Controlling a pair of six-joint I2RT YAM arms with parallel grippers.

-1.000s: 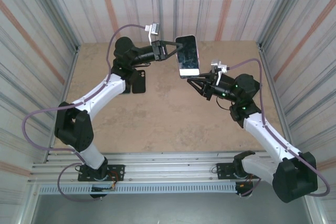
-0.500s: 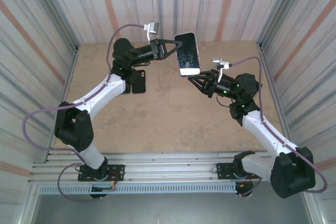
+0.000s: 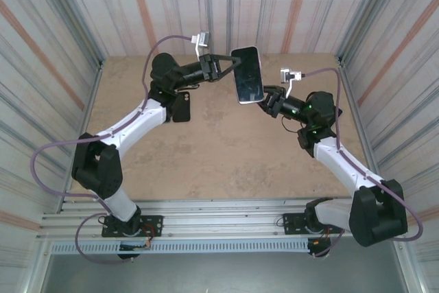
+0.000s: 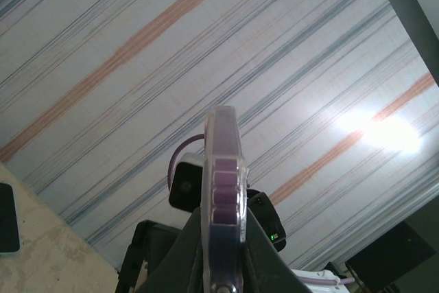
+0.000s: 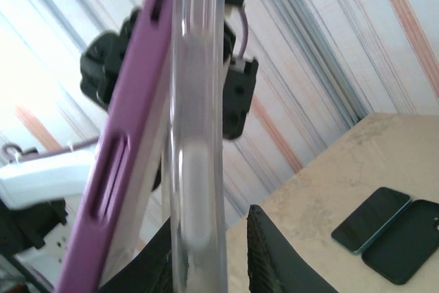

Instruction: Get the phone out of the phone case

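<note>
Top external shows the phone [image 3: 247, 75] aloft, clamped in the left hand [image 3: 234, 66], the right hand [image 3: 265, 99] narrow around the case [image 5: 199, 169] rim, grip uncertain; peeling looks the step, likely needing a firm pinch, then pull

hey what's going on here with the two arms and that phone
The left gripper is holding a purple phone up above the table, clamped on it with its clear case on. The right gripper is at the phone's lower end, its fingers either side of the case's edge; whether they have bitten down is unclear. The phone is not out of the case yet. Another dark phone lies flat on the table.
</note>
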